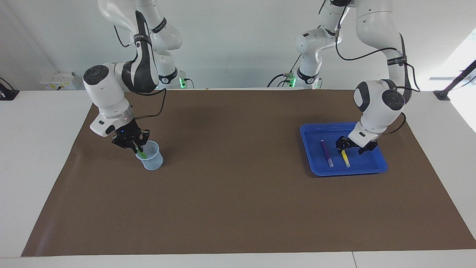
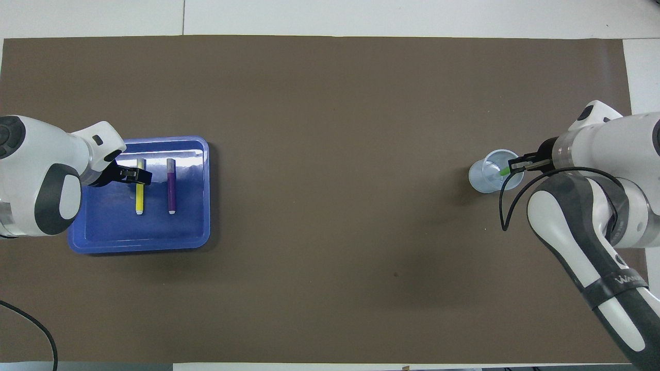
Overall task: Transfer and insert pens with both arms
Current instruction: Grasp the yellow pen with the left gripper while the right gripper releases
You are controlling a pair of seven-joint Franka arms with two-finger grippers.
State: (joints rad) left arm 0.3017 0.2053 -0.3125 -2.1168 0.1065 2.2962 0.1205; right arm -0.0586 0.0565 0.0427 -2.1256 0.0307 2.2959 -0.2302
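Note:
A clear plastic cup stands toward the right arm's end of the table. My right gripper is at its rim, shut on the green pen, which slants with its lower end inside the cup. A blue tray lies toward the left arm's end. In it the purple pen and the yellow pen lie side by side. My left gripper is low in the tray, open, its fingers just above the yellow pen.
A brown mat covers most of the white table. The bases of my two white arms with green lights stand at the robots' edge. A black stand sits at the table's edge past the tray.

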